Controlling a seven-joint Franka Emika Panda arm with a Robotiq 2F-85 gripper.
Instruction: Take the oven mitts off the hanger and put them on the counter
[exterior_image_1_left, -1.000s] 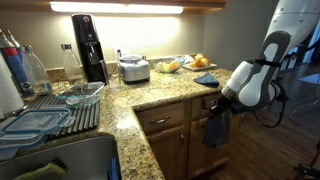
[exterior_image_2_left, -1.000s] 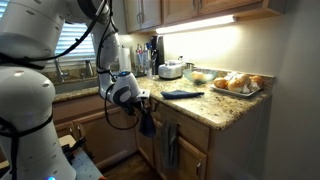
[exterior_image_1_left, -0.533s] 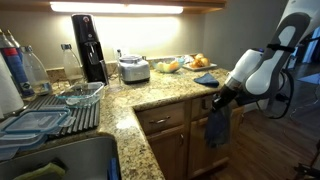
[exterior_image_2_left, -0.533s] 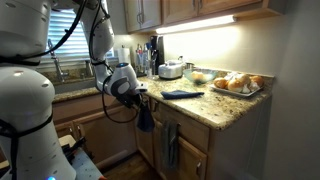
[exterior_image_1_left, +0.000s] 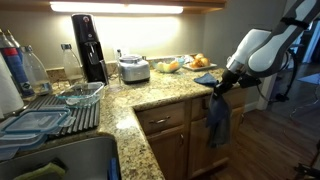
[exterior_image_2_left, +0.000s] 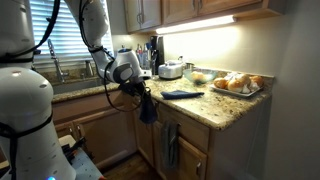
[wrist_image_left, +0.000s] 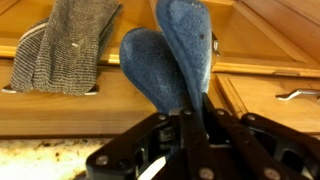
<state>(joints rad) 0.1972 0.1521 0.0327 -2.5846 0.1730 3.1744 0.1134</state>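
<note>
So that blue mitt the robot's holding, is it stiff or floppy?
Probably floppy: the oven mitt hangs limp below the gripper in an exterior view. Likely light: a pinch at one end carries it. The fabric looks padded in the wrist view, so it should squash and hold rather than slip.

Robot arm (exterior_image_1_left: 262, 45): glossy white rounded shells, dark bands at joints. Same white shells seen in an exterior view, arm (exterior_image_2_left: 98, 22) rising behind large bulbous white link (exterior_image_2_left: 22, 110) that fills near foreground. Wrist section dark grey to black; thin black cables (exterior_image_2_left: 112, 99) loop beside it. Hand (wrist_image_left: 196, 108): matte black, slim fingers (wrist_image_left: 186, 130) on hinged linkage bars, round pivot pins at joints, pale glint on one bar. From afar, hand (exterior_image_1_left: 221, 90) reads as small dark shape.
</note>
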